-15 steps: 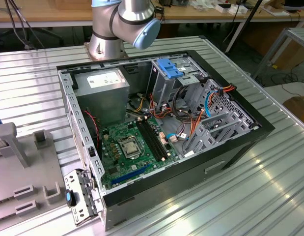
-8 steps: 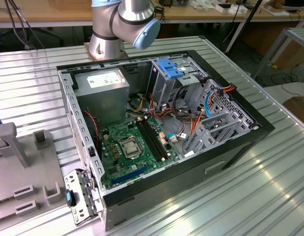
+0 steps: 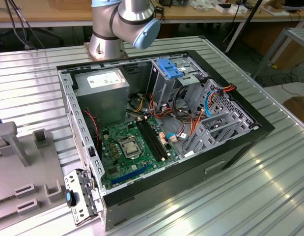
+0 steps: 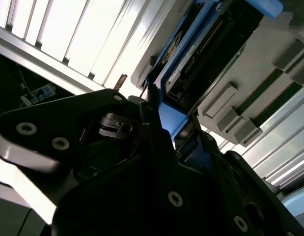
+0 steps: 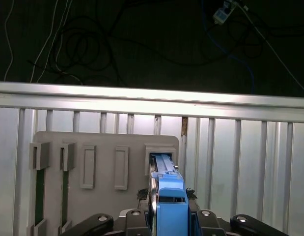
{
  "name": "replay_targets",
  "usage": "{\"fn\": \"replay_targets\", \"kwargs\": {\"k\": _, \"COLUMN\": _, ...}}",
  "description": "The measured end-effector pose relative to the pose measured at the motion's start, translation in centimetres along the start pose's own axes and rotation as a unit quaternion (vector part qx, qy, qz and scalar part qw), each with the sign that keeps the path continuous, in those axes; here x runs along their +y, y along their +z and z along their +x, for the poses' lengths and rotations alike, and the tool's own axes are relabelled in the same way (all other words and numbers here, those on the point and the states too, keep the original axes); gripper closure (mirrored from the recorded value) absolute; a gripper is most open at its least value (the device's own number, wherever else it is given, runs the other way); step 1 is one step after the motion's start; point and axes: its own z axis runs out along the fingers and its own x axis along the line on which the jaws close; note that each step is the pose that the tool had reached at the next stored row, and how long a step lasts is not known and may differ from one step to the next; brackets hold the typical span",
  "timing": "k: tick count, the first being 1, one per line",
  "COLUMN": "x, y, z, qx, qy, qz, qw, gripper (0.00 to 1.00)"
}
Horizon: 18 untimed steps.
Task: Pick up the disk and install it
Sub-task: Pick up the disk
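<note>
Between the gripper's [image 5: 169, 209] black fingers [image 5: 152, 199] stands the disk [image 5: 170, 192], on edge, its blue carrier pressed from both sides so that the hand is clamped on it. The disk's far end sits in a slot at one end of the row in a grey holder plate [image 5: 102, 147]. In the second wrist view the dark drive body [image 4: 213, 49] shows inside the blue frame, leaning out of that plate. The plate lies on a ribbed metal table [image 5: 240, 147]. On the same table, in the exterior view, an open computer case [image 3: 166, 128] lies near the arm's base [image 3: 124, 24].
</note>
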Motion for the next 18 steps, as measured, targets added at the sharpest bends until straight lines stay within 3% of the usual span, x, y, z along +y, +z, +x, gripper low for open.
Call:
{"fn": "replay_targets", "kwargs": {"k": 11, "x": 0.00, "y": 0.00, "z": 0.00, "qx": 0.0000, "qy": 0.000, "qz": 0.0000, "qw": 1.0000, "gripper": 0.62}}
{"fn": "replay_targets", "kwargs": {"k": 18, "x": 0.00, "y": 0.00, "z": 0.00, "qx": 0.0001, "qy": 0.013, "qz": 0.0003, "qw": 0.9999, "gripper": 0.62}}
